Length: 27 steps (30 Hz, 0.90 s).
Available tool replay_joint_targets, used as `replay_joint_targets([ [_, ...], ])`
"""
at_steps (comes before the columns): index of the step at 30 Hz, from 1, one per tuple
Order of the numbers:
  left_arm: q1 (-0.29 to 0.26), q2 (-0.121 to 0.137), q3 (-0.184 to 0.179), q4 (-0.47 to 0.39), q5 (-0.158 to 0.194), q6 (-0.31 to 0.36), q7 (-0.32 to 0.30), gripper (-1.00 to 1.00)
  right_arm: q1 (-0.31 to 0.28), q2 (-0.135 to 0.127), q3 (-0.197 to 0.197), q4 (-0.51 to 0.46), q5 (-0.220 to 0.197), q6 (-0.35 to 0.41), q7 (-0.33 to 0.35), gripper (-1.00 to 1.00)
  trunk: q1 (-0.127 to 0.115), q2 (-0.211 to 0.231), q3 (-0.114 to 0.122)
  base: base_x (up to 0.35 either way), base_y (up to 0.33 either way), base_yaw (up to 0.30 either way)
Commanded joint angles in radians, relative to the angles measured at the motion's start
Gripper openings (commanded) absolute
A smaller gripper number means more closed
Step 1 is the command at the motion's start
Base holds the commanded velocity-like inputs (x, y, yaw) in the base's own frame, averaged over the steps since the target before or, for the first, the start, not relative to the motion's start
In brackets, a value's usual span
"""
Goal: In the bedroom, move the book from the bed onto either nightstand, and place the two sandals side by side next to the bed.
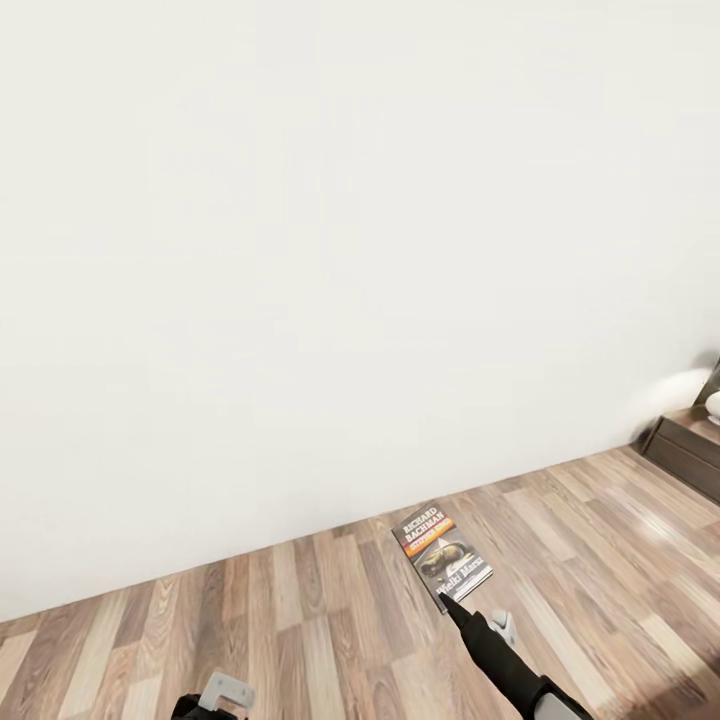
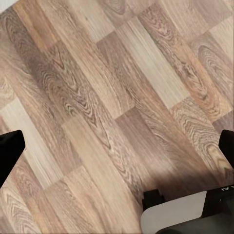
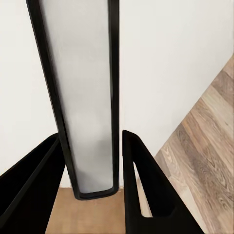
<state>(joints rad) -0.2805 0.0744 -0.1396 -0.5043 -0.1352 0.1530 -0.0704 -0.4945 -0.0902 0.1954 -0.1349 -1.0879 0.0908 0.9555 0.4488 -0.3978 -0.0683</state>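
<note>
My right claw is clenched on the small thin paperback with the dark cover and orange band, its two black fingers pinching the lower edge so that the book stands up out of the jaws. In the right wrist view I look along its pale page block, framed by the dark covers. So the book is in the air in my grip, above the brown wood-plank floor and in front of the plain white wall. I judge it light and fairly stiff along the spine but floppy across the covers, with a glossy cover that may slip. A pinch over cover and pages together looks right, and I would set it down flat rather than drop it. My left claw hangs released, fingers wide apart, over bare planks. By the wall at the far right stands a low dark brown wooden cabinet, possibly a nightstand, with something white on top. I count one book and one cabinet.
</note>
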Motion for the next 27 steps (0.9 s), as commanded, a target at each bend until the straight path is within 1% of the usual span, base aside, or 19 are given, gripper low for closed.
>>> replay_joint_targets([
  [1, 0.000, 0.001, -0.001, -0.003, -0.011, 0.006, -0.003, 1.00, -0.001, 0.000, 0.002, 0.000, -0.012, 0.010, 0.003, -1.00, 0.001, -0.002, -0.002, 0.329, 0.123, -0.124],
  [7, 0.000, 0.001, -0.001, -0.002, -0.011, 0.005, -0.003, 1.00, -0.001, 0.000, 0.002, 0.000, -0.012, 0.010, 0.003, -1.00, 0.001, -0.002, -0.002, 0.328, 0.124, -0.214],
  [18, 0.000, 0.001, -0.001, -0.002, -0.011, 0.005, -0.003, 1.00, -0.001, 0.000, 0.002, 0.000, -0.012, 0.010, 0.003, -1.00, 0.001, -0.002, -0.002, 0.313, 0.117, -0.263],
  [23, 0.000, 0.001, -0.001, -0.003, -0.011, 0.005, -0.003, 1.00, -0.001, -0.001, 0.002, 0.000, -0.012, 0.010, 0.003, -1.00, 0.001, -0.002, -0.002, 0.208, 0.042, -0.272],
  [27, 0.000, 0.001, -0.001, -0.002, -0.011, 0.005, -0.003, 1.00, -0.001, -0.001, 0.002, 0.001, -0.012, 0.010, 0.003, -1.00, 0.001, -0.002, -0.002, 0.122, 0.012, -0.273],
])
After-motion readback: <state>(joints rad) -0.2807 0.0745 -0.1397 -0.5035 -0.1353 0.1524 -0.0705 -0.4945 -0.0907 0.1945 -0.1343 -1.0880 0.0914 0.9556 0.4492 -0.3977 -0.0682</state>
